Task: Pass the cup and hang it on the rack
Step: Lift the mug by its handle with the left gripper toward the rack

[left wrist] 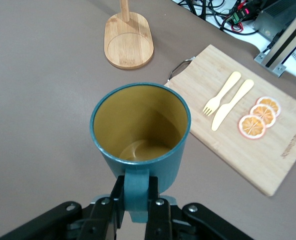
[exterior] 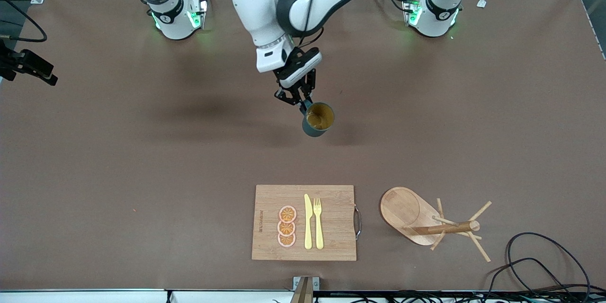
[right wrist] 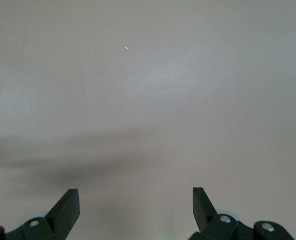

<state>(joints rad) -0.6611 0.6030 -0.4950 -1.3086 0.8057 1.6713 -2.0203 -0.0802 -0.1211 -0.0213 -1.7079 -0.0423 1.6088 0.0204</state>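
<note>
Over bare table, left claw (exterior: 303, 100) grips cup (exterior: 318, 119); right claw (right wrist: 135, 205) wide.

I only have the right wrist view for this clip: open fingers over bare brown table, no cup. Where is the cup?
Observer: The left hand holds the teal cup by its handle, in the air over the middle of the table.
Operator: And the rack?
Observer: The wooden rack stands near the front camera's edge, toward the left arm's end, with nothing on its pegs.
Operator: Anything next to it?
Observer: A bamboo cutting board lies beside it, carrying a yellow knife, a fork and three orange slices.
</note>
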